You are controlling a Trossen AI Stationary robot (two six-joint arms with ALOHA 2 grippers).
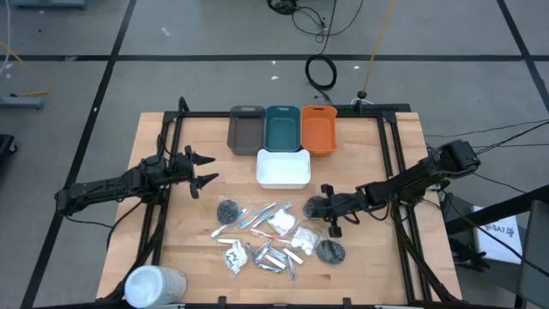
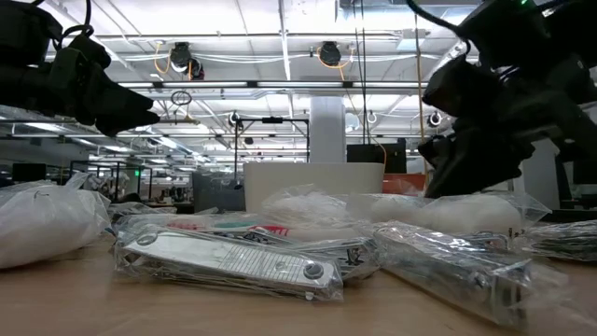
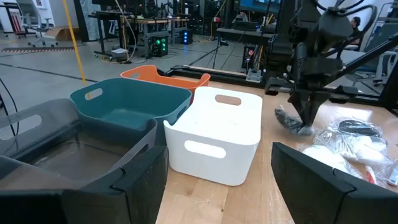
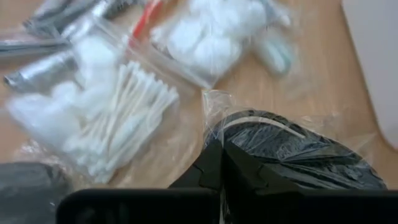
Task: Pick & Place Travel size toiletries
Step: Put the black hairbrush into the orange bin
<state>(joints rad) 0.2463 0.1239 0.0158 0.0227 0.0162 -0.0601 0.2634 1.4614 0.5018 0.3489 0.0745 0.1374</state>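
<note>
We record the right gripper point(image 1: 314, 207) low over the table point(image 1: 390, 266), its fingers point(image 4: 214, 167) pressed together on the clear wrap of a bag of dark hair ties point(image 4: 292, 152); the bag lies right at the fingertips and runs on ahead of them, touching the wood. Just beyond that bag we note a bag of cotton swabs point(image 4: 121, 118) and a bag of cotton pads point(image 4: 208, 37), both close to the fingertips but apart from them. The remaining toiletries point(image 1: 266, 236) lie in a loose heap beside this gripper, between it and the table's near edge, with another dark bag point(image 1: 330, 250) just on the near side of its fingers. A white tray point(image 1: 283, 168) stands near the gripper on the far side, and behind it a grey tray point(image 1: 246, 130), a teal tray point(image 1: 282, 128) and an orange tray point(image 1: 318, 130) in a row. The left gripper point(image 1: 208, 169) hangs well apart from the heap, fingers spread and holding nothing, facing the white tray.
</note>
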